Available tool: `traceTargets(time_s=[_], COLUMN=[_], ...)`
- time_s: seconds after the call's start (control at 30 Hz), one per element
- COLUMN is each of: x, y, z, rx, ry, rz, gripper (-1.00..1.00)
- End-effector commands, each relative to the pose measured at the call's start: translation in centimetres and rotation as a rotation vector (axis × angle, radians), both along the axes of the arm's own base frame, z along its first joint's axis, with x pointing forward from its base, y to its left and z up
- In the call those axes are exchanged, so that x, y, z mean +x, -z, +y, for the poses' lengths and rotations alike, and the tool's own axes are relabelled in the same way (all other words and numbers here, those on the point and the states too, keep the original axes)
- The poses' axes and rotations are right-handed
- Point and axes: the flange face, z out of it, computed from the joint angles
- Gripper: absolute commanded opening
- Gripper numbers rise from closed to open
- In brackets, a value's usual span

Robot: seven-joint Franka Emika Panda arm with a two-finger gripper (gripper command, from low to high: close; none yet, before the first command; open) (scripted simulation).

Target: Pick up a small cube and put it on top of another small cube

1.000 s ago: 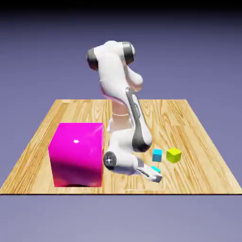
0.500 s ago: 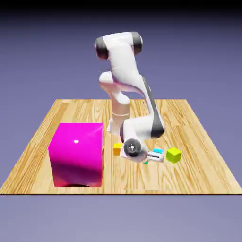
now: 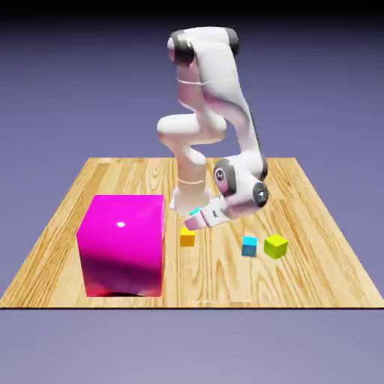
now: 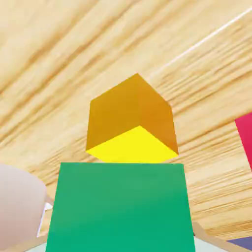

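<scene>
My gripper (image 3: 197, 218) is shut on the small teal-green cube (image 3: 196, 212) and holds it in the air, tilted. The hand view is filled at the bottom by this cube (image 4: 120, 206), which hides most of the fingers; the pale shape at the lower left is my own base. The other small cube (image 3: 187, 238), orange with a yellowish face, rests on the wooden table (image 3: 315, 217), just below the gripper and slightly toward the exterior view's left. From the hand, the orange cube (image 4: 130, 118) lies straight beyond the held cube, apart from it.
A big magenta block (image 3: 122, 244) stands on the exterior view's left of the orange cube; its edge (image 4: 246, 140) shows at the hand view's right. A sky-blue cube (image 3: 249, 246) and a yellow-green cube (image 3: 275, 246) sit side by side on the right.
The gripper shut on the teal-green cube near the table's front edge, lifted it and carried it toward the exterior view's left, to just above the orange cube.
</scene>
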Motion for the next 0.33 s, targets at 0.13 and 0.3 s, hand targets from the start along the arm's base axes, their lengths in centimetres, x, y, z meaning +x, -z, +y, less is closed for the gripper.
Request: traceTargets(time_s=[0.13,0.3], x=[-2.5,0.0], y=[4.9,0.0], z=[-3.2,0.0], rx=[-0.001,-0.001], ry=[-0.002,-0.002], rz=[-0.001,-0.001], gripper=[1.00,1.00])
